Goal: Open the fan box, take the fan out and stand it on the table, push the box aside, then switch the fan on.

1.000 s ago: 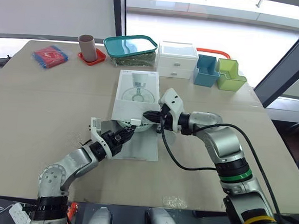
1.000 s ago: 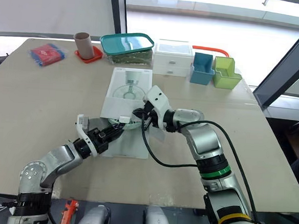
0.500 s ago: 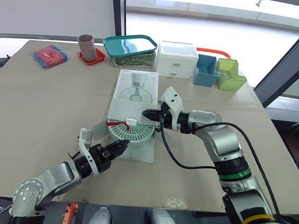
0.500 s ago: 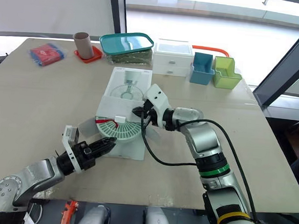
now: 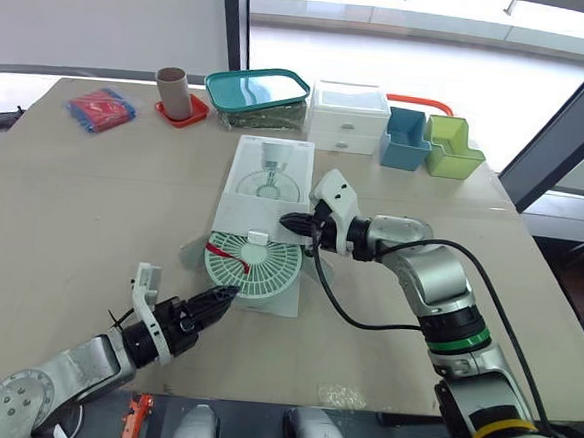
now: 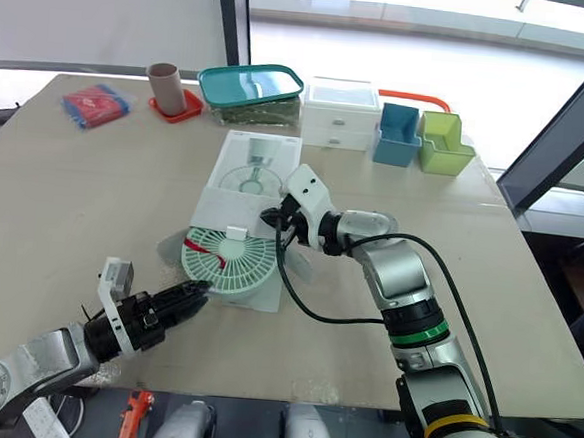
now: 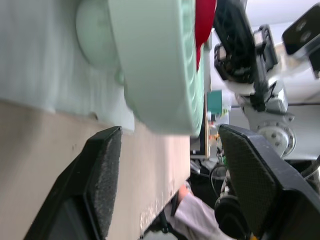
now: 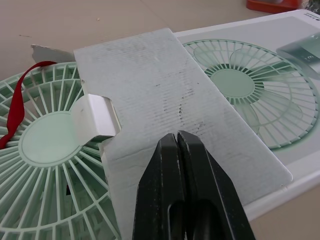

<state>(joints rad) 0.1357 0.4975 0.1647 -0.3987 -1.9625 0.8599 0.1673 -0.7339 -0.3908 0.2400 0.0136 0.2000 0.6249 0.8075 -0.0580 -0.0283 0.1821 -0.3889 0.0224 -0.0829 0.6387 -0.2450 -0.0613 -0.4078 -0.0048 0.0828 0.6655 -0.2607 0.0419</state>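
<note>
Directions are read off the head view, 12 o'clock being the far edge of the table (image 5: 92, 205).

Fan (image 5: 252, 268): lies flat, grille up, at 6 o'clock of the box (image 5: 266, 182), on the white sheet before the box's mouth. Not upright. A red ribbon (image 5: 231, 258) crosses the grille towards 9 o'clock. The box's flap (image 8: 165, 100) overlaps the fan's far rim.

Left arm: low over the table, forearm coming in from 7 o'clock and aimed towards 1 o'clock. Left gripper (image 5: 227, 295) sits at 7 o'clock of the fan, just beside its near rim. Its fingers (image 7: 100, 165) are spread wide, with the fan's edge ahead of the gap and not clasped. Contact with the rim cannot be told.

Right arm: elbow bent, forearm reaching in from 3 o'clock, wrist pointing towards 9 o'clock. Right gripper (image 5: 287, 221) is at 1 o'clock of the fan. Its fingers (image 8: 165, 170) are pressed together, tips set on the flap's upper face and holding nothing between them.

Remainder: a row of bins and containers stands along the 12 o'clock edge, well apart from both grippers.
</note>
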